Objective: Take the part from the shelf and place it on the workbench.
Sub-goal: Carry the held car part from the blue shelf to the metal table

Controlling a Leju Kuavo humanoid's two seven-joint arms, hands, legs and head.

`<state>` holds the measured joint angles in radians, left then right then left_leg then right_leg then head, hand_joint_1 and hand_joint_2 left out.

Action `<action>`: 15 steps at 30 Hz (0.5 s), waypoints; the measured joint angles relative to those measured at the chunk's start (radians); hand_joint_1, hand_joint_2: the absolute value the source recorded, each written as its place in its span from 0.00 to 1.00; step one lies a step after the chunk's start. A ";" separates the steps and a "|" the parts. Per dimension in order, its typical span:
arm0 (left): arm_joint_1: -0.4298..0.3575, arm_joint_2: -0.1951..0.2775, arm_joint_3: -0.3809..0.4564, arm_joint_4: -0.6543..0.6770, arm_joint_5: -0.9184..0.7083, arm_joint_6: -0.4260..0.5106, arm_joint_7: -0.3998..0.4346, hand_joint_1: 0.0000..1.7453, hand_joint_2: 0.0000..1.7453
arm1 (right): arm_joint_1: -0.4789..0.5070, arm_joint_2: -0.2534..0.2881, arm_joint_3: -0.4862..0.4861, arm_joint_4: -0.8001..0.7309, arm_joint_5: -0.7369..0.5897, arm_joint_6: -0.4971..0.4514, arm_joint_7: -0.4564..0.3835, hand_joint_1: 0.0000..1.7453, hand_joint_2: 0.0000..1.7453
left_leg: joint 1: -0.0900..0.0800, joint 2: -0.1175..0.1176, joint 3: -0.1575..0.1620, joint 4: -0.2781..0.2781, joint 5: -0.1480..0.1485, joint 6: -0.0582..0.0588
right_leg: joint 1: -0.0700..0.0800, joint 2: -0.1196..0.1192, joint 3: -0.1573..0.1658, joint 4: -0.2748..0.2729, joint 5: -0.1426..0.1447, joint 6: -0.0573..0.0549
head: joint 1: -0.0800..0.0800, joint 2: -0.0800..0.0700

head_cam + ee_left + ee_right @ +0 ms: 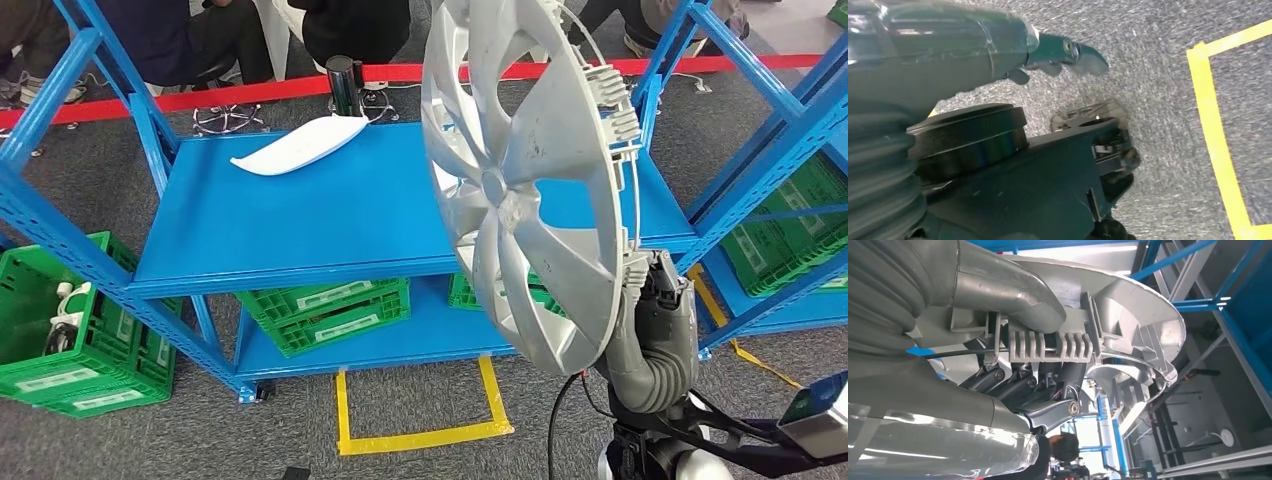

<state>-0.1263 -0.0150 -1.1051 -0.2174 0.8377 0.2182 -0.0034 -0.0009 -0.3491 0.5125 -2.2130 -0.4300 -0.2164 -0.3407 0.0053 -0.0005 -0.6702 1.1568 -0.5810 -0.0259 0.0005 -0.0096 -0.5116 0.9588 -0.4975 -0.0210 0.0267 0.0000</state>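
A silver wheel cover (530, 180) is held upright in the air in front of the blue shelf (330, 220). My right hand (655, 290) grips it from below at its lower rim. In the right wrist view the dark fingers (1023, 382) curl around the cover's ribbed back edge (1128, 305), with the thumb over the rim. A white curved part (300, 145) lies on the shelf's top level at the back left. My left hand (1063, 52) hangs over the grey carpet with its fingers stretched out and nothing in it.
Green crates stand beside the shelf at the left (70, 330), under it (325, 310) and on the rack at the right (790, 230). Yellow tape (420, 435) marks a square on the floor. A red barrier tape (250, 92) and seated people are behind the shelf.
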 joint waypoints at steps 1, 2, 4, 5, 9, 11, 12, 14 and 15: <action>0.000 0.001 0.000 0.000 0.000 0.000 0.000 0.00 1.00 | 0.001 0.000 0.000 0.000 0.000 0.000 0.000 1.00 1.00 | 0.004 -0.001 -0.014 0.057 -0.036 -0.007 | -0.001 -0.002 -0.010 0.001 0.007 0.000 | -0.006 0.000; 0.000 0.001 0.000 0.000 0.000 0.000 0.000 0.00 1.00 | 0.002 0.000 0.000 0.001 0.000 0.000 0.000 1.00 1.00 | 0.008 -0.001 -0.018 0.099 -0.055 -0.013 | -0.002 -0.003 -0.020 0.004 0.013 0.002 | -0.010 0.000; 0.000 0.002 0.000 0.000 0.000 0.000 0.000 0.00 1.00 | 0.003 0.000 0.000 0.002 0.000 0.000 0.000 1.00 1.00 | 0.014 0.001 0.016 0.094 -0.034 -0.023 | -0.006 -0.004 -0.044 0.013 0.024 0.009 | -0.016 0.000; 0.000 0.002 0.000 0.000 0.000 0.000 0.000 0.00 1.00 | 0.003 0.000 0.000 0.002 0.000 0.000 0.000 1.00 1.00 | 0.018 0.002 0.056 0.046 -0.008 -0.028 | -0.009 -0.004 -0.056 0.021 0.028 0.013 | -0.018 0.000; -0.004 0.003 0.000 0.000 -0.001 0.000 -0.004 0.00 1.00 | 0.004 0.000 0.000 0.002 0.000 -0.001 0.000 1.00 1.00 | 0.019 0.001 0.164 -0.124 0.007 -0.021 | -0.011 -0.003 -0.095 0.058 0.039 0.038 | -0.031 0.000; -0.003 0.003 0.000 0.000 -0.002 0.000 -0.005 0.00 1.00 | 0.005 0.000 -0.001 0.002 -0.001 -0.001 0.000 1.00 1.00 | 0.016 0.000 0.155 -0.127 0.015 0.002 | -0.013 -0.003 -0.100 0.059 0.047 0.051 | -0.028 0.000; -0.003 0.003 0.000 0.000 -0.002 0.000 -0.005 0.00 1.00 | 0.005 0.000 -0.001 0.002 -0.001 -0.001 0.000 1.00 1.00 | 0.015 0.000 0.150 -0.127 0.023 0.015 | -0.015 -0.002 -0.104 0.065 0.038 0.056 | -0.026 0.000; -0.003 0.002 0.000 0.000 -0.003 0.000 -0.005 0.00 1.00 | 0.006 0.000 -0.004 0.002 -0.002 -0.001 -0.001 1.00 1.00 | 0.015 0.000 0.133 -0.130 0.040 0.036 | -0.018 -0.001 -0.123 0.125 -0.028 0.065 | -0.019 0.000; -0.003 0.002 0.000 0.000 -0.003 -0.001 -0.005 0.00 1.00 | 0.006 0.000 -0.005 0.003 -0.003 -0.001 -0.001 1.00 1.00 | 0.013 0.000 0.122 -0.129 0.049 0.042 | -0.019 0.000 -0.137 0.180 -0.077 0.068 | -0.012 0.000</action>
<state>-0.1298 -0.0125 -1.1055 -0.2174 0.8345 0.2176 -0.0081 0.0055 -0.3494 0.5075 -2.2104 -0.4334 -0.2172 -0.3421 0.0180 -0.0003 -0.5483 1.0276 -0.5319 0.0160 -0.0180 -0.0097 -0.6484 1.1384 -0.5745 0.0474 0.0144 0.0000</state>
